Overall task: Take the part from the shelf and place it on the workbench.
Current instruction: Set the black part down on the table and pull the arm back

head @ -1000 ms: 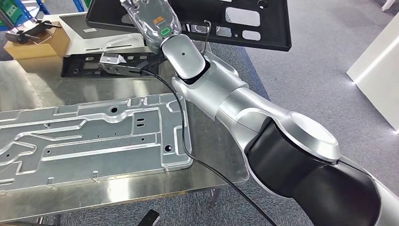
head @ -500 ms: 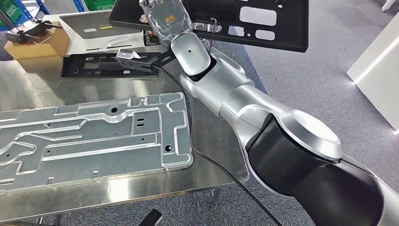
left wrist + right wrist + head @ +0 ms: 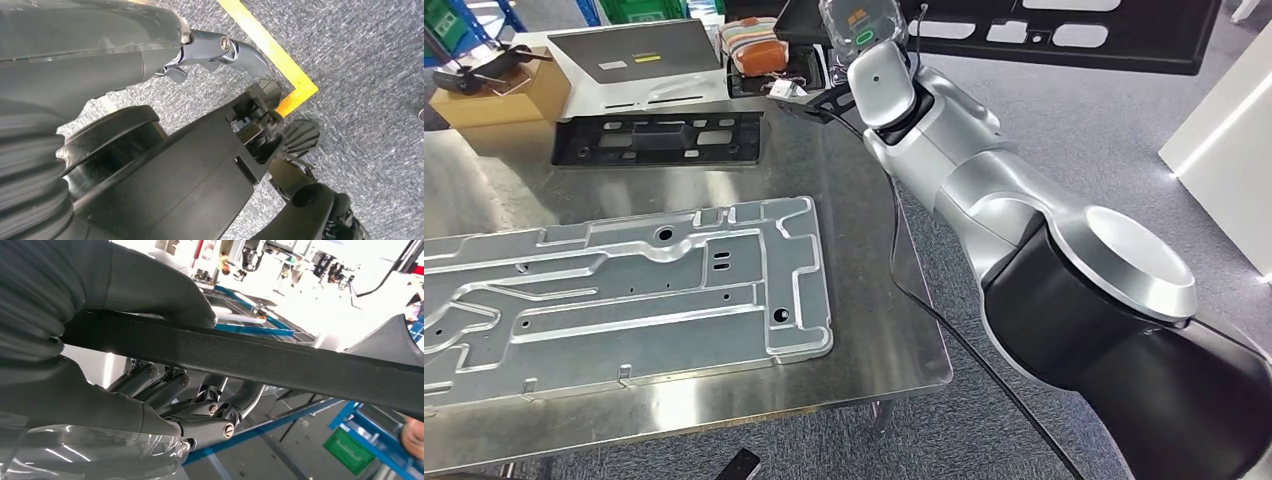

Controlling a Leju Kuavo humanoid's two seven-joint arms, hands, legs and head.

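Observation:
My right hand (image 3: 862,18), wrapped in clear plastic, grips a large flat black part (image 3: 1124,40) with cut-outs and holds it in the air past the workbench's (image 3: 864,300) far right corner, over the grey floor. In the right wrist view the thumb (image 3: 160,295) presses on the part's thin black edge (image 3: 280,360) and the fingers (image 3: 200,410) curl underneath. My left hand (image 3: 220,50) hangs over the carpet, its fingers apart and holding nothing.
A big silver stamped plate (image 3: 624,290) covers the bench's near left. A second black part (image 3: 659,138) lies behind it. A cardboard box (image 3: 499,95), a grey panel (image 3: 634,50) and a striped pouch (image 3: 754,45) sit at the back. A white cabinet (image 3: 1224,150) stands right.
My right arm has swung to the right and away, carrying the black part from above the bench's back to beyond its right corner. The black part lying on the bench is now uncovered.

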